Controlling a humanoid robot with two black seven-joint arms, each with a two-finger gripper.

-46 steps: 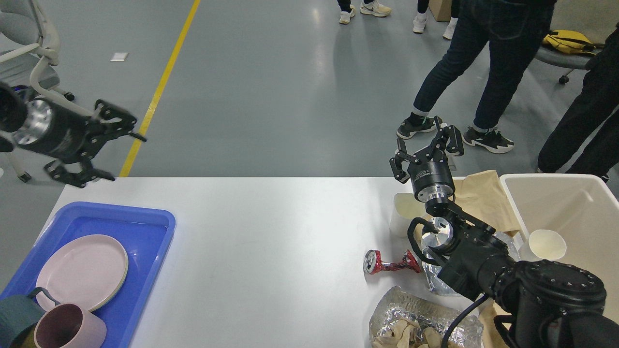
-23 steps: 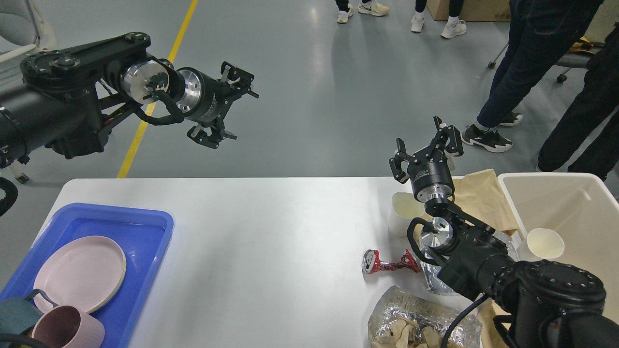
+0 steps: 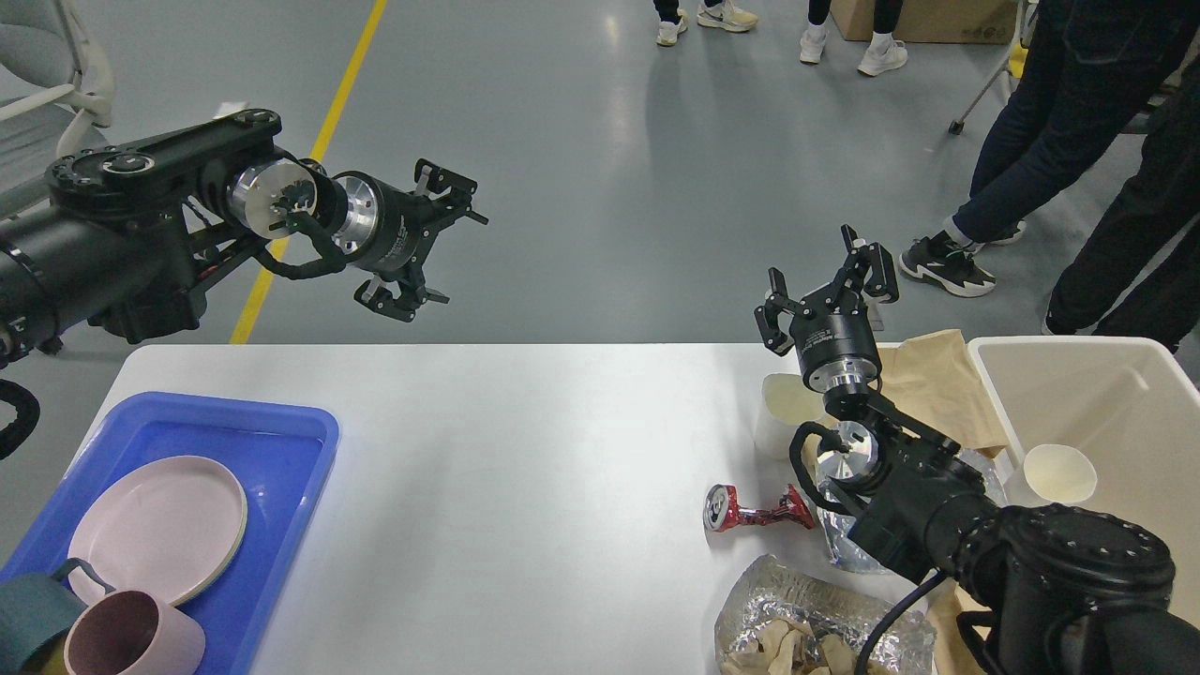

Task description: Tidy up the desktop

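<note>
Smooth matt white desktop [image 3: 525, 450], glossy blue plastic tray [image 3: 291, 469], matt pink plate [image 3: 157, 527], crinkled shiny foil [image 3: 806, 609], crushed red metal can [image 3: 750, 511], creased brown paper [image 3: 937, 384], smooth beige plastic bin [image 3: 1125, 394], white paper cup [image 3: 1057, 474], polished metal arm joints

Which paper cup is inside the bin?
The paper cup on the far right stands inside the beige bin. The other cup stands on the desktop, behind the right arm.
</note>
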